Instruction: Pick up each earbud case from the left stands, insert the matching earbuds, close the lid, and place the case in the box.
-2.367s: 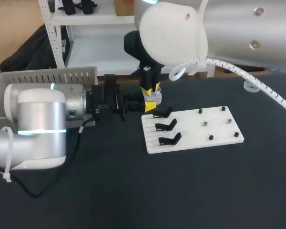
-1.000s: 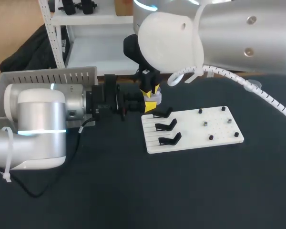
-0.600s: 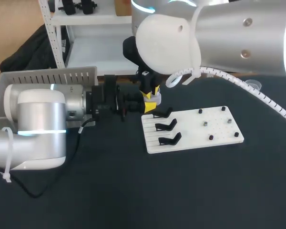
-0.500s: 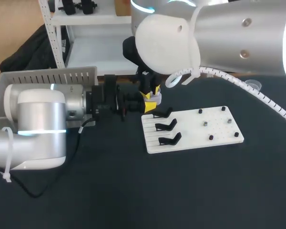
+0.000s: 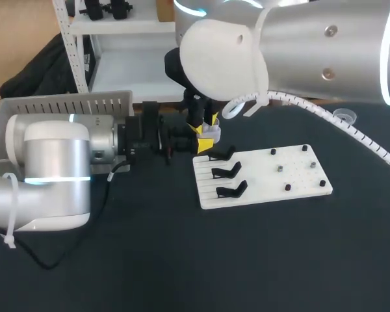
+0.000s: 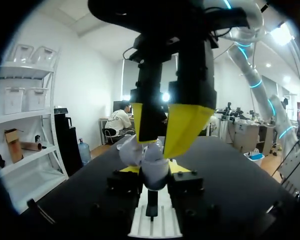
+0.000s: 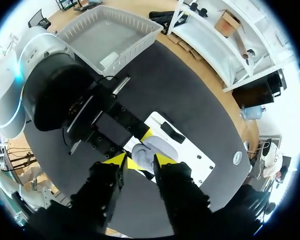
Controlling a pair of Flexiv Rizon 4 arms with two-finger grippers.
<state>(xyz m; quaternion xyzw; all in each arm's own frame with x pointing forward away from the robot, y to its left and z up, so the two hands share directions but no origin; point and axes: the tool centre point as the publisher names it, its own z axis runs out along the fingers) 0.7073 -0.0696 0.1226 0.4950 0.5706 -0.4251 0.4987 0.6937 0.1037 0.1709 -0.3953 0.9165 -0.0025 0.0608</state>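
Black table (image 5: 182,260), white stand board (image 5: 266,179) right of centre with three black stands (image 5: 227,172) along its left edge, all bare. Grey slotted box (image 5: 65,104) sits at far left behind my left arm. My left gripper (image 6: 151,170) reaches in level just beside the board's far-left corner, its yellow tips clamped on both sides of the pale earbud case (image 6: 155,161), held above the table. My right gripper (image 7: 140,160) hangs straight down over the case, fingers apart and straddling its top; one finger looks to be touching the case, the other stands apart from it
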